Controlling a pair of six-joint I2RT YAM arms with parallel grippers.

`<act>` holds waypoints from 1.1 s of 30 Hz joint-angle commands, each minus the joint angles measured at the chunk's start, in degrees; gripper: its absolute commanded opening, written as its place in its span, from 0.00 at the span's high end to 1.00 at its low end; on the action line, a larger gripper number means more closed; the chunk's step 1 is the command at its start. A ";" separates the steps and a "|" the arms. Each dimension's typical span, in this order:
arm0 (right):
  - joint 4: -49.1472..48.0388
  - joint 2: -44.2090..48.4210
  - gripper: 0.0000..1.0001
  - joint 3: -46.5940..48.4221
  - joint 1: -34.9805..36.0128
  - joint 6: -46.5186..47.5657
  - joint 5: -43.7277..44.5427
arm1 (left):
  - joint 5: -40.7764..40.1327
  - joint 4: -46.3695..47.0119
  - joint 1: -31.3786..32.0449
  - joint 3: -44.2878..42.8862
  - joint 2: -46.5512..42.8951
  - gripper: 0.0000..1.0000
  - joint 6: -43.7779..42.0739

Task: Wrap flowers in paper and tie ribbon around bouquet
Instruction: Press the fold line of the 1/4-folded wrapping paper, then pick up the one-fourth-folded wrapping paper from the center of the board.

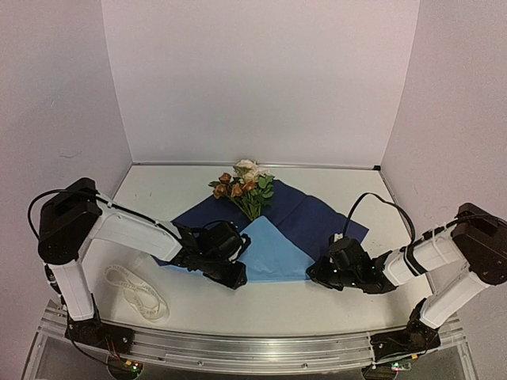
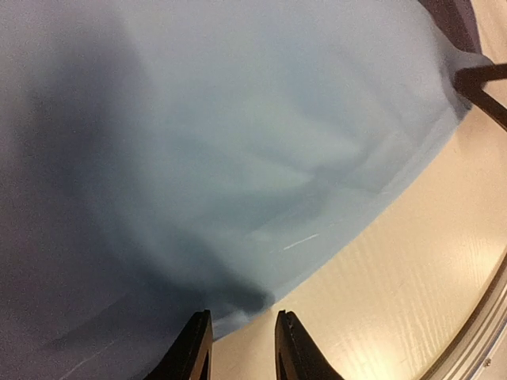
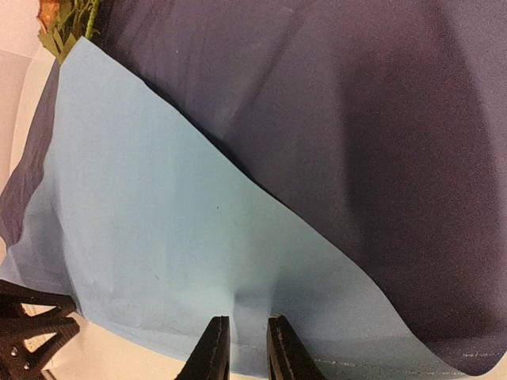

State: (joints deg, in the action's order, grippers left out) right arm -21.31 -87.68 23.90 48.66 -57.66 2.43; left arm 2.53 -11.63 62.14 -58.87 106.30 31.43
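Wrapping has barely begun. One flap of the paper point(image 1: 273, 249) covers the stems of the flowers point(image 1: 245, 186) near the tabletop's point(image 1: 317, 305) far edge. The ribbon point(image 1: 136, 291) lies unused at the near left corner. The right claw point(image 3: 247, 348), nearly closed, pinches a pucker at the paper's near edge. The left claw point(image 2: 242, 348) is narrowly parted there, and I cannot tell if it grips. Bare tabletop runs along the near edge.

The work surface is a white table point(image 1: 150, 190) with a matte finish, evenly lit. A plain white back wall point(image 1: 261, 79), a left wall point(image 1: 47, 95) and a right wall point(image 1: 467, 95) enclose it. An aluminium rail point(image 1: 238, 348) runs along its near edge.
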 commanded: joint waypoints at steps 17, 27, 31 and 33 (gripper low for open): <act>13.57 3.29 0.77 -4.42 -1.48 -2.37 3.45 | -6.11 -6.83 -14.33 30.40 -24.76 0.75 17.35; 36.81 23.77 0.34 -2.28 -1.50 -3.58 9.12 | -4.11 -9.26 -14.24 19.09 -25.28 0.70 8.99; 38.68 25.34 0.33 -2.59 -1.48 -6.13 7.71 | -2.74 -9.74 -14.21 15.58 -25.10 0.69 7.20; 36.35 24.20 0.33 -3.06 -1.44 -7.67 6.28 | -1.59 -9.73 -14.09 13.75 -24.89 0.68 6.38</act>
State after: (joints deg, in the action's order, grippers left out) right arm 11.80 -62.52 21.77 47.48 -61.97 8.41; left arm -0.45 -19.91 48.16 -40.19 81.02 41.09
